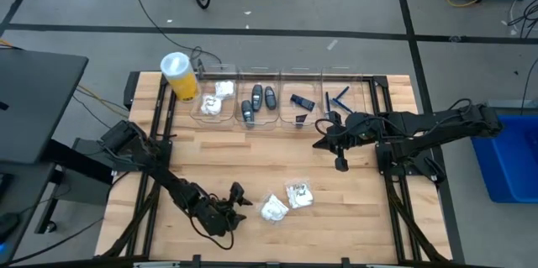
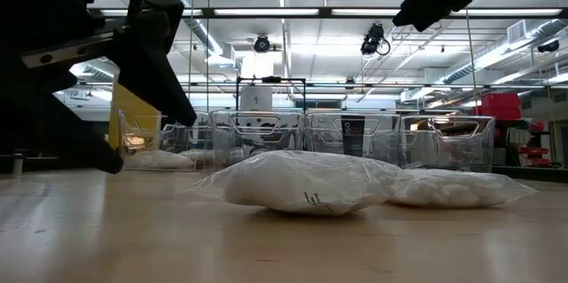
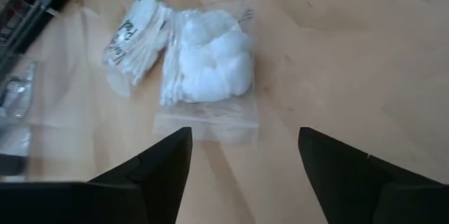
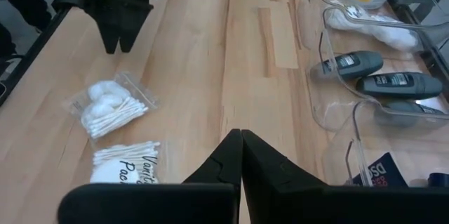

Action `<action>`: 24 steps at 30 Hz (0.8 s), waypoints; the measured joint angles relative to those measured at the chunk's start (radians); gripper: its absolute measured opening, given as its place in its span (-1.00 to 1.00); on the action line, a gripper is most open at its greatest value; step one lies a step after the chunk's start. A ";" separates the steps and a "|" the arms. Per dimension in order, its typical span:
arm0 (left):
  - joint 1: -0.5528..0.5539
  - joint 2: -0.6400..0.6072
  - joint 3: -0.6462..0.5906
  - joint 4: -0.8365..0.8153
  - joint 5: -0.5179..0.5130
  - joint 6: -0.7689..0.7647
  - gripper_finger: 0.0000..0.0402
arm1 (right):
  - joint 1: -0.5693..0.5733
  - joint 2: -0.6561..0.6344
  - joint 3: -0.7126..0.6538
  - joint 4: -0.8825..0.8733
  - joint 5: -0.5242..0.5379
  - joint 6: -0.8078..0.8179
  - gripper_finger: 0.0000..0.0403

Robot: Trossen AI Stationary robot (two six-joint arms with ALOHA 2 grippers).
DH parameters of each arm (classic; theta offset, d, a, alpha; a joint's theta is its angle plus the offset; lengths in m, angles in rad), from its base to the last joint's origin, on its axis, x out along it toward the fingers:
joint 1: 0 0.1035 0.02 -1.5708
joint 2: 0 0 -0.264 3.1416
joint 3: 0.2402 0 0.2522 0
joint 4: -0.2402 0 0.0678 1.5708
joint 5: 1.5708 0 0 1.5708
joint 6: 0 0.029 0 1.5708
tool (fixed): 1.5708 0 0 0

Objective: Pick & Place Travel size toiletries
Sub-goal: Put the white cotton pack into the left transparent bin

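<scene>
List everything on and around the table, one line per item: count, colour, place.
White packets: two, loose on the near side of the table, side by side.
White packets in bin: two or so, white, leftmost clear bin.
Oval pieces: three, dark grey, second bin.
Rectangular pieces: two, dark, third bin.
Razors: blue, rightmost bin; count unclear.
Clear bins: four, in a row along the far edge.
Cylinder: one, yellow with white lid, left of the bins.
Table: one, light wood.
Left hand: open, just left of the loose packets.
Right hand: shut, empty, in front of the bins.
</scene>
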 joint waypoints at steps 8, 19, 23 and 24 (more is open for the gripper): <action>0.000 0.010 0.000 0.058 -0.060 0.020 0.29 | 0.000 0.000 0.000 0.000 0.000 0.000 -0.96; 0.011 0.176 0.143 0.043 -0.152 0.097 0.23 | 0.000 0.000 0.000 0.000 0.000 0.000 -0.96; 0.014 0.183 0.152 0.032 -0.205 0.067 0.20 | 0.000 0.000 -0.001 0.000 0.000 0.000 -0.96; 0.014 0.183 0.152 0.029 -0.209 0.066 0.19 | 0.000 0.000 -0.001 0.001 0.000 0.000 -0.96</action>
